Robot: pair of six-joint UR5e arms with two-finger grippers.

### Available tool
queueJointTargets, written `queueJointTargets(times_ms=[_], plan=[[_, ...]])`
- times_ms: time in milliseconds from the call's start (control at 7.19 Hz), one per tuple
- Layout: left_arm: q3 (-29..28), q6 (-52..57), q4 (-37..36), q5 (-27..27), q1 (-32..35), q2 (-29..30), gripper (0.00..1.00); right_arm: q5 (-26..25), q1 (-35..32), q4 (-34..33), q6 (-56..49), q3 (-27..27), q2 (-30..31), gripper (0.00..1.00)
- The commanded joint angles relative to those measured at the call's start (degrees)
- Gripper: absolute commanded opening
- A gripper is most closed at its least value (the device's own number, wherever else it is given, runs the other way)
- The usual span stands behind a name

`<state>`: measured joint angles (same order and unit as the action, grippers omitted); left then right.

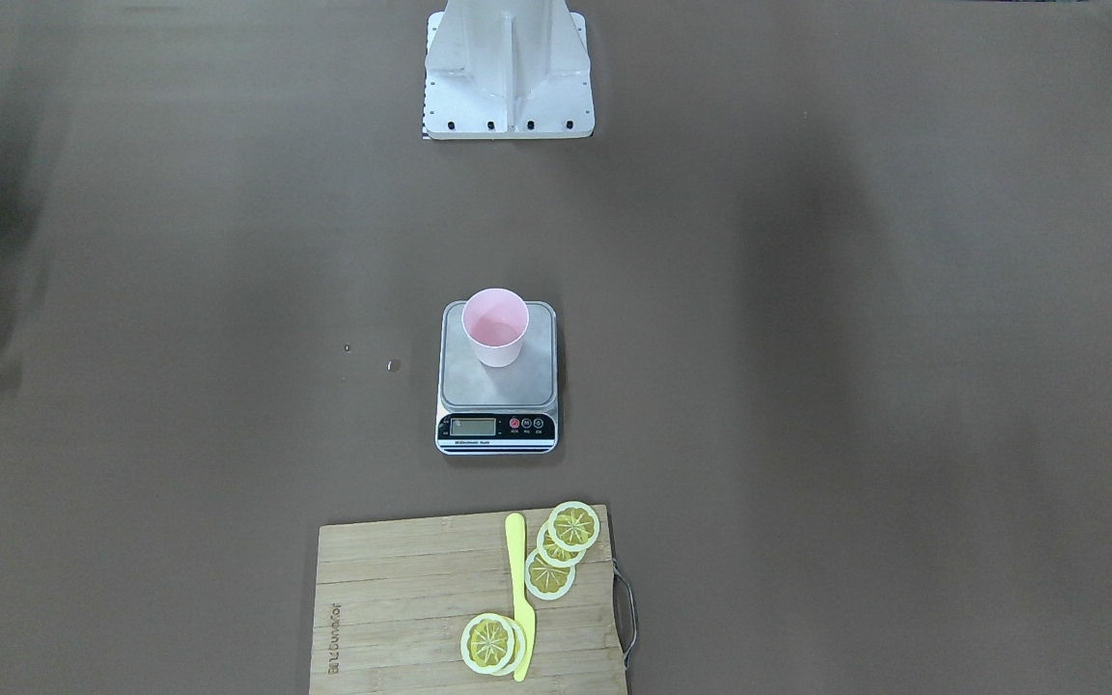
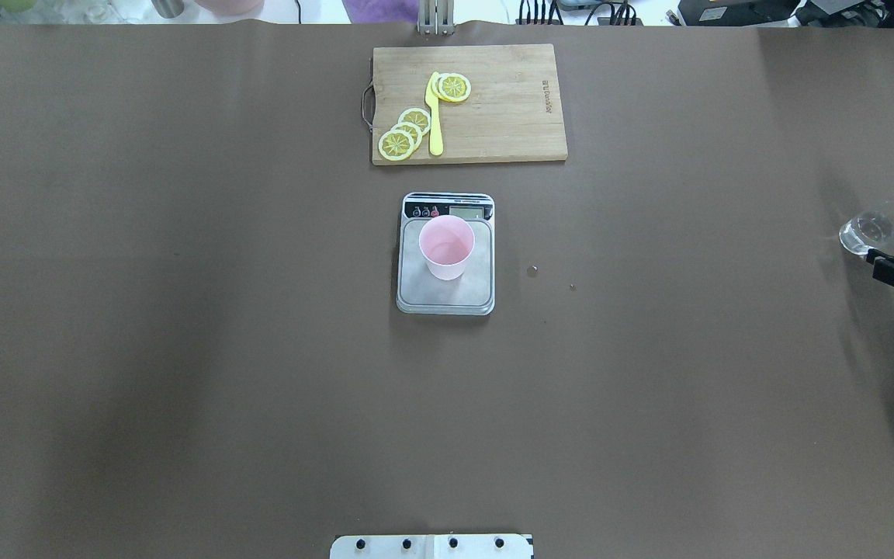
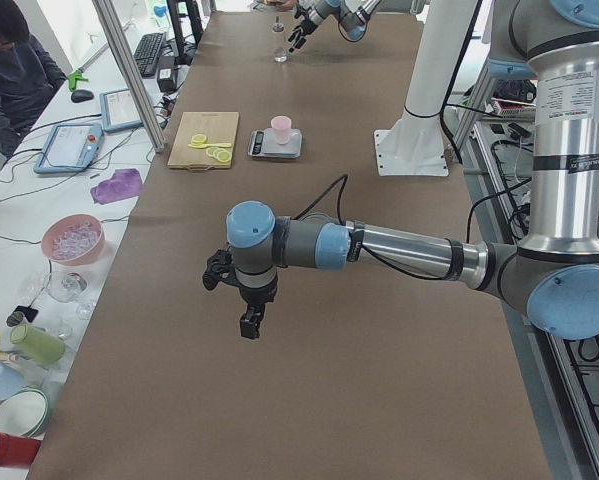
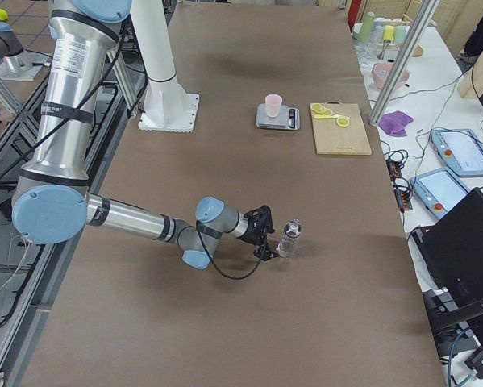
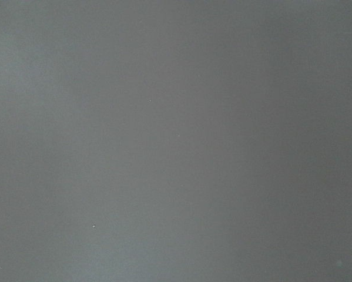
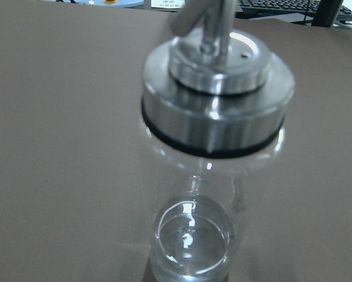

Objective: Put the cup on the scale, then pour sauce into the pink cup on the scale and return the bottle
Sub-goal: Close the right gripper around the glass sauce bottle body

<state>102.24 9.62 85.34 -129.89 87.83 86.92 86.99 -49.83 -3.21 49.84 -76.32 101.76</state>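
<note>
The pale pink cup (image 2: 446, 247) stands upright on the rear part of the scale (image 2: 447, 293) at the table's centre. The clear glass bottle (image 2: 872, 231) with its silver spout stands on the table at the far right edge. A little clear sauce (image 6: 190, 238) lies in its bottom. My right gripper (image 2: 893, 268) is just beside the bottle, open, not touching it. The right wrist view is filled by the bottle (image 6: 214, 153), with no fingers showing. My left gripper (image 3: 249, 322) hangs over bare table far to the left; I cannot tell its state.
A wooden cutting board (image 2: 509, 116) with lemon slices (image 2: 404, 132) and a yellow knife (image 2: 435, 116) lies beyond the scale. Two small specks (image 2: 533, 269) sit right of the scale. The robot's base (image 2: 431, 546) is at the near edge. A person (image 3: 14, 70) sits beside the table.
</note>
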Motion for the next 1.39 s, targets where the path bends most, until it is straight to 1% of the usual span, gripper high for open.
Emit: queueJointTargets(times_ms=[0, 1253], plan=[[0.2, 0.0, 0.0, 0.0, 0.0, 0.0, 0.99, -0.2, 0.1, 9.5, -0.4, 11.8, -5.8, 1.00], [0.2, 0.1, 0.0, 0.0, -0.1, 0.0, 0.99, -1.6, 0.0, 10.9, -1.6, 11.2, -6.2, 1.00]])
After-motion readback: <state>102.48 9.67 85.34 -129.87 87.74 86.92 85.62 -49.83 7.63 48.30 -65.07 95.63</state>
